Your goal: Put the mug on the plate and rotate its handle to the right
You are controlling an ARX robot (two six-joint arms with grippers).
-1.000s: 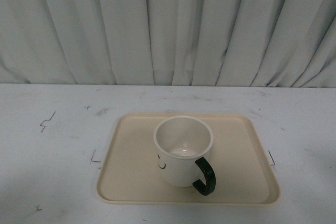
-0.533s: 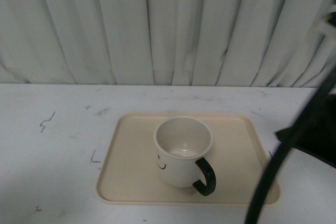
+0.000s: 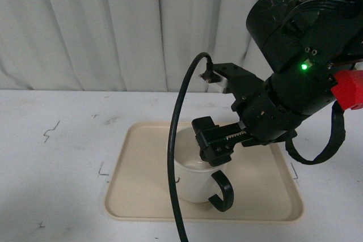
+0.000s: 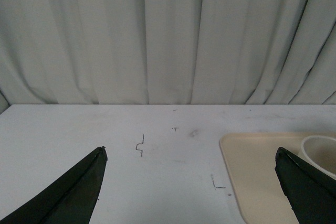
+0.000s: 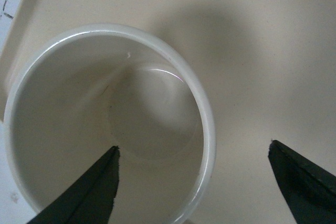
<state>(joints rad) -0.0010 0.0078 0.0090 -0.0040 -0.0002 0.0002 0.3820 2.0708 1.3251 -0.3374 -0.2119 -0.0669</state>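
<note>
Mug (image 3: 190,184) sits upright on plate (image 3: 139,182), approx mid-width, a bit toward the near rim. Handle (image 3: 222,192) sticks out near-right, w/ its lower end close to the plate's near rim, so room is tight there. Bare plate shows left & right of the mug. Table (image 3: 57,162) runs wide on the left of the plate, w/ small pen marks on it.

R gripper (image 3: 214,147) hangs over the mug's mouth, jaws wide. In the R wrist view you see one finger (image 5: 89,192) over the mug's inside & the other (image 5: 304,182) outside over bare plate, so they straddle the wall. No contact visible.

L gripper (image 4: 190,149) also has jaws wide. It's over the table left of the plate, well apart from the mug, & not seen in the front view.

Hidden: the R arm covers the mug's far rim & the plate's far-right part. A black cable (image 3: 173,157) drops in front of the mug's left side, across the print, so you can't read it. Neither wrist view shows the handle. Curtain (image 3: 113,26) hangs behind the table.
</note>
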